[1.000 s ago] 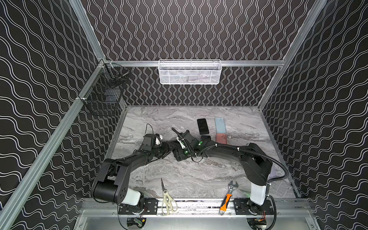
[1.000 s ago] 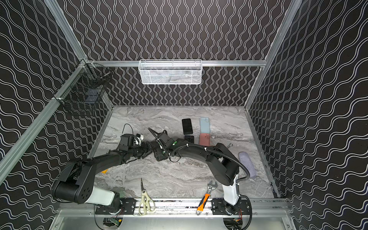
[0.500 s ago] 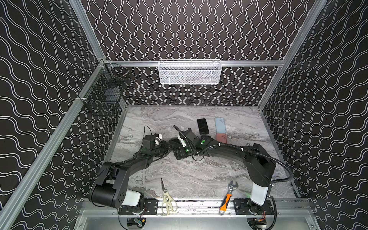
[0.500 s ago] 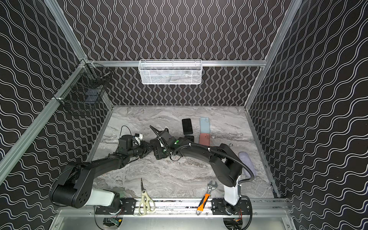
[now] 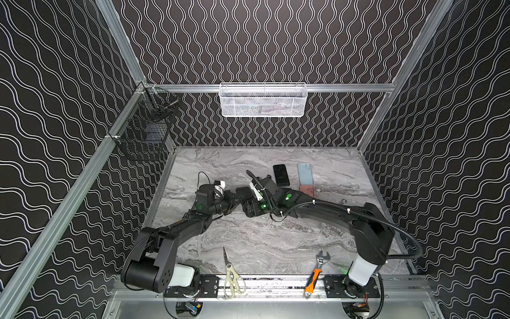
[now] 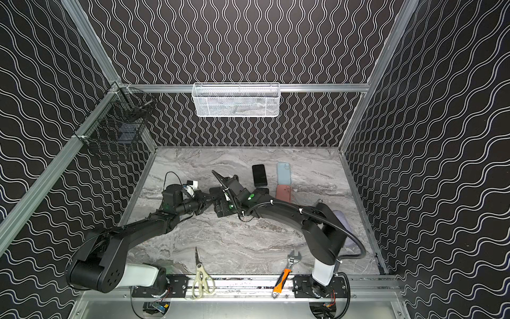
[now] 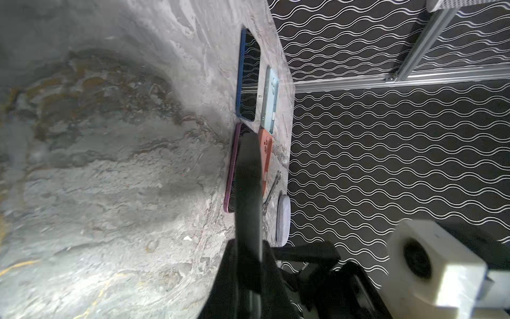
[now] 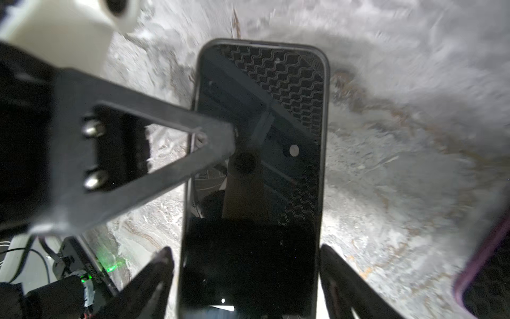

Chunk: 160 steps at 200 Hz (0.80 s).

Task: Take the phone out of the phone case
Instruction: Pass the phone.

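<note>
The phone (image 8: 262, 132) has a black screen and sits in a dark phone case (image 8: 327, 154). In both top views it shows as a dark slab (image 5: 242, 192) (image 6: 216, 191) mid-table between the two arms. My left gripper (image 5: 236, 200) (image 6: 209, 200) is shut on one long edge of it, the upper finger (image 8: 218, 138) lying over the screen. In the left wrist view the phone (image 7: 248, 193) stands edge-on out of that gripper (image 7: 248, 248). My right gripper (image 8: 245, 250) (image 5: 246, 203) is open, its fingertips (image 8: 165, 254) standing clear of the phone's sides.
Behind lie a bare black phone (image 5: 281, 174), a light blue case (image 5: 305, 173), a reddish case (image 5: 307, 190) and a purple-edged phone (image 7: 229, 176). A lavender case (image 6: 342, 221) lies right. Scissors (image 5: 231, 273) and a wrench (image 5: 317, 269) lie by the front rail. A white basket (image 5: 262, 99) hangs on the back wall.
My left gripper has closed onto the phone's edge. My right gripper's jaws have spread wider, off the phone's sides. Both wrists shifted slightly toward the back.
</note>
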Tool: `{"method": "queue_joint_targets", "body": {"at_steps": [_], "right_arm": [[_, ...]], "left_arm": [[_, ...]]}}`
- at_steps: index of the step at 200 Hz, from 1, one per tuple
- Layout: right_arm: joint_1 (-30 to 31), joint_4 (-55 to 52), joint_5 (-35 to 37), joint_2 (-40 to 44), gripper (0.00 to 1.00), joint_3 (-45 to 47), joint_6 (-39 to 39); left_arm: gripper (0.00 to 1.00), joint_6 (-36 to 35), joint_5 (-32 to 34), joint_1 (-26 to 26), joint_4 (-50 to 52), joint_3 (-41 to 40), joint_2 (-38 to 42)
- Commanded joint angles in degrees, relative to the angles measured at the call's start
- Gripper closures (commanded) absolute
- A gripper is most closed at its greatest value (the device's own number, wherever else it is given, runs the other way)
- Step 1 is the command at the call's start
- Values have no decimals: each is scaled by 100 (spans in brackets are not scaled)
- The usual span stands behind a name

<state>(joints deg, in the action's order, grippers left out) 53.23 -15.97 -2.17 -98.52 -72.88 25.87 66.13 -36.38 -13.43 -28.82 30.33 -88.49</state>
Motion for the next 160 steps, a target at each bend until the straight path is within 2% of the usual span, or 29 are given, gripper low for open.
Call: {"method": "queue_joint_targets", "body": {"at_steps": [1,18,50,104,133,160], "right_arm": [[-17,220,462,427,12,94,-146],[-58,79,740,793,9,123,-196],[-259,191,687,1553,0,413,-25],[-270,1027,1440,2777,0,1502,190],[-291,1292,1465,3187,0,1948,410],[-427,1846,771,3483,0,2315,564]], "left_arm": [[100,-13,-59,29,-449,217,33],[100,-18,-88,77,-466,386,16],[100,12,-140,242,-569,658,24],[100,313,-15,408,-1170,678,191],[100,914,149,403,-2184,437,125],[100,1809,380,387,-3638,129,-142]]}}
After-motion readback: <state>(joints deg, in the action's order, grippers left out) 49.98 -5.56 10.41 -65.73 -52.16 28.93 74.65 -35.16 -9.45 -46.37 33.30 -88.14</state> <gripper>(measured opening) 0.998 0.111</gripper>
